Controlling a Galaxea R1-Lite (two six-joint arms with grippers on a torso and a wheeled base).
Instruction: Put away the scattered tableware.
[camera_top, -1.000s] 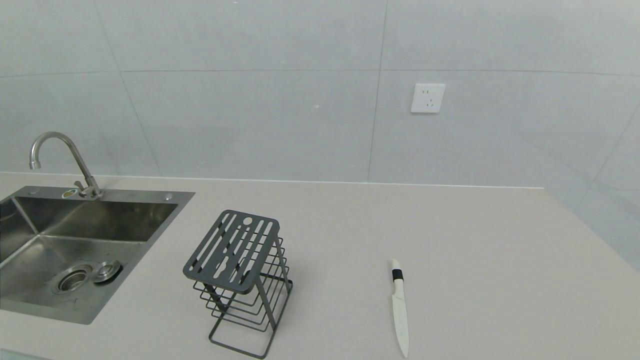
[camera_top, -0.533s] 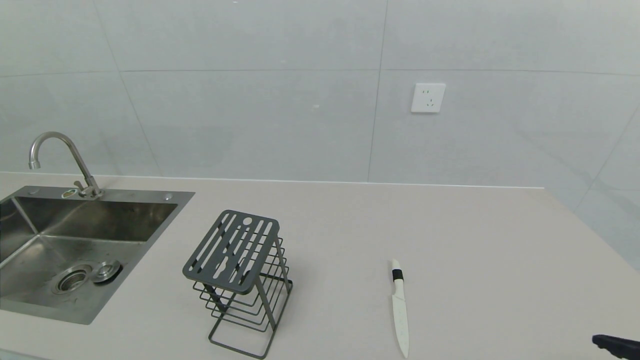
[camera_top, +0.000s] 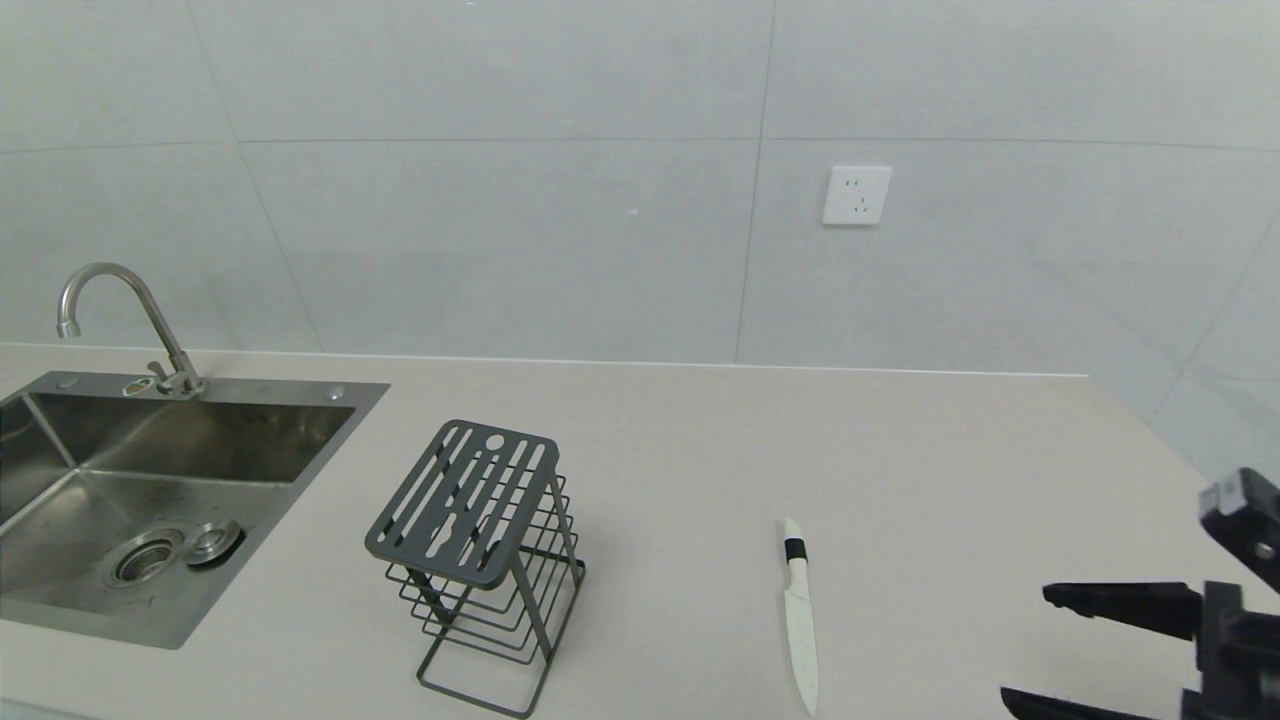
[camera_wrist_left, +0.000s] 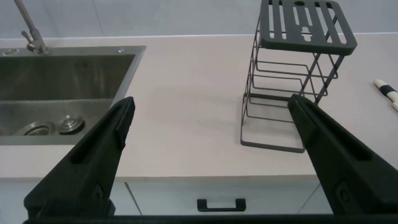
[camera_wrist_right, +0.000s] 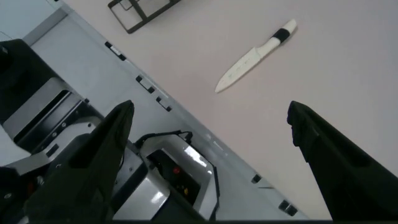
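A white knife (camera_top: 800, 610) with a black band on its handle lies flat on the pale counter, blade toward the front edge. It also shows below my right gripper (camera_wrist_right: 210, 109) as the knife (camera_wrist_right: 255, 56). A dark grey wire knife rack (camera_top: 470, 560) with a slotted top stands to the knife's left. My right gripper (camera_top: 1025, 645) hovers open and empty at the counter's right front, right of the knife. My left gripper (camera_wrist_left: 211, 102) is open and empty, off the counter's front edge, facing the rack (camera_wrist_left: 298, 81).
A steel sink (camera_top: 250, 385) with a curved faucet (camera_top: 110, 300) is set into the counter at the left. A wall socket (camera_top: 856, 196) sits on the tiled wall behind. A drawer handle (camera_wrist_left: 221, 204) shows under the counter's front edge.
My right gripper has come into the head view from the lower right, sinking and moving left toward the knife. Knife and rack have not moved.
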